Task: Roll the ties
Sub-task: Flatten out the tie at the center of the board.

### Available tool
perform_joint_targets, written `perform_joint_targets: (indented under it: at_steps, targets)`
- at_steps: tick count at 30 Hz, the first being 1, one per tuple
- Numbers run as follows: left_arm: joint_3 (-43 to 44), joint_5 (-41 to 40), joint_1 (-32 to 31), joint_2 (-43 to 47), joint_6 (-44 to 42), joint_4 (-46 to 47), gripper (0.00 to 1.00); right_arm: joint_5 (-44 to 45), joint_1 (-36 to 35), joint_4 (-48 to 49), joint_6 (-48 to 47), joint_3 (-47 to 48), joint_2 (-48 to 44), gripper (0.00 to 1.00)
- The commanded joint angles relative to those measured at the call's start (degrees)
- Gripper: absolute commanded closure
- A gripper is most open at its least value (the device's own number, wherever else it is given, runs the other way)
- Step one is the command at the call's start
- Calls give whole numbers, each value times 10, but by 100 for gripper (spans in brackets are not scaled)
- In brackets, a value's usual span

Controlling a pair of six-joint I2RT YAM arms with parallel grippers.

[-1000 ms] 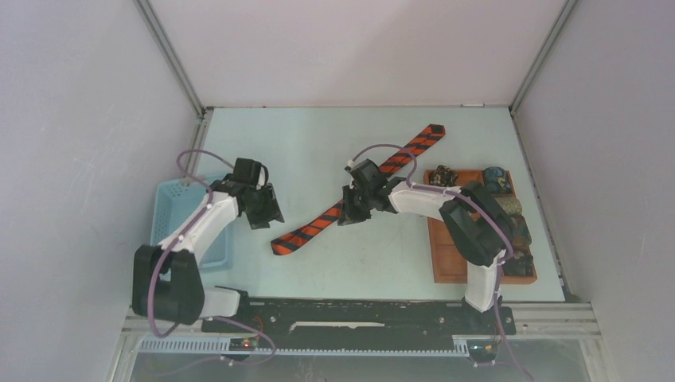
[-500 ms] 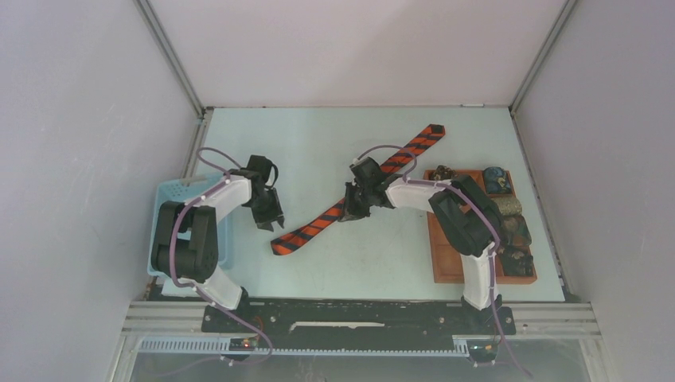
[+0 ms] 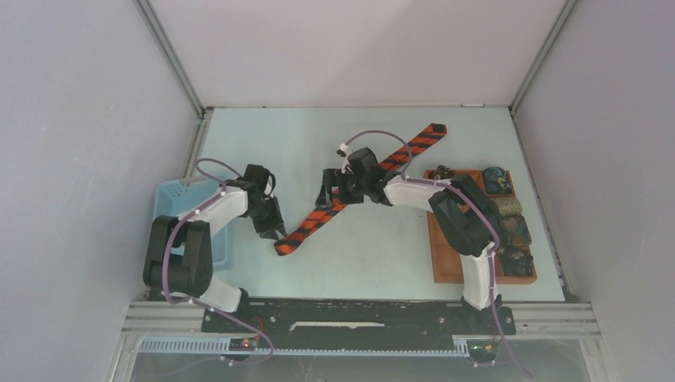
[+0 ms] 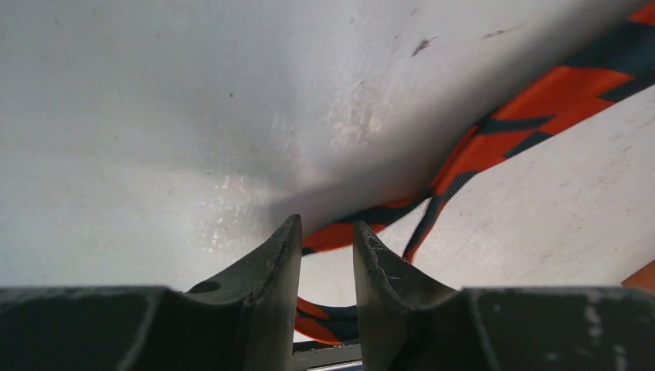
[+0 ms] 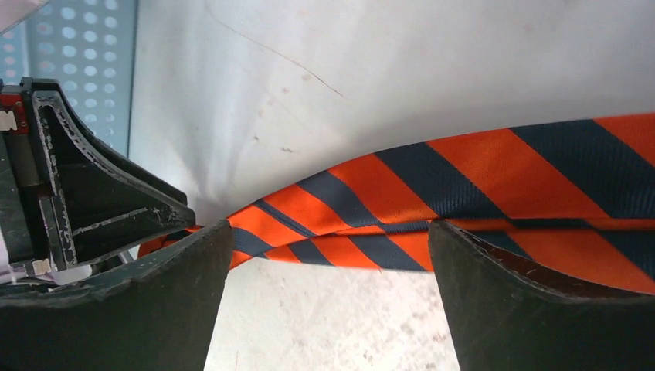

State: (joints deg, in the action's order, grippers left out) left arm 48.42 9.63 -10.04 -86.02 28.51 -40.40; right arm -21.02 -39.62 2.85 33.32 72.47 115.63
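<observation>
**Right claw [image 5: 330, 232] off the tie [image 5: 479, 170], left claw [image 4: 325, 226] in at its near end**

Since the earlier frame the right claw has stayed over the middle of the tie and let go. The left claw has come down beside the near end. The near stretch of tie, straight before, now lies kinked.

Right claw: jaws wide apart, straddling the tie. The fabric runs crosswise between them, unpinched, with a lengthwise fold showing. Judged purpose: to stand over the band and keep it lined up while the other arm works the end.

Left claw: low over the bench [image 3: 358, 263], fingers drawn to a narrow gap with striped fabric showing in and below it. Whether the fabric is nipped cannot be told. This position suits starting the roll from the near end.

Tie: flat on the bench on a diagonal, from just beside the left claw to the far right. No turn of a roll is visible, so rolling appears not yet begun.

Surroundings: the tray [image 3: 446, 267] at the right holds finished dark rolls [image 3: 495, 179] in its right-hand compartments. Its left side holds a roll at the back and shows bare in front, presumably kept for this tie.
</observation>
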Motion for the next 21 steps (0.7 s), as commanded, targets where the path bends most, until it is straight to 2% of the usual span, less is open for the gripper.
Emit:
perform_joint_targets:
  at_steps: [1,6,10,17,21]
  targets:
    - [2,12,-3,41,1,8,65,-19,0,73,-53,42,28,0]
    - [-5,16,-3,65,11,9,65,36,-8,73,-69,60,65,0]
    - [-18,12,-3,88,15,8,66,19,0,97,-61,60,82,0]
    - [-39,13,-3,131,23,3,67,61,24,104,-64,74,79,0]
    - [-43,5,-3,152,23,-7,67,38,44,100,-76,72,43,0]
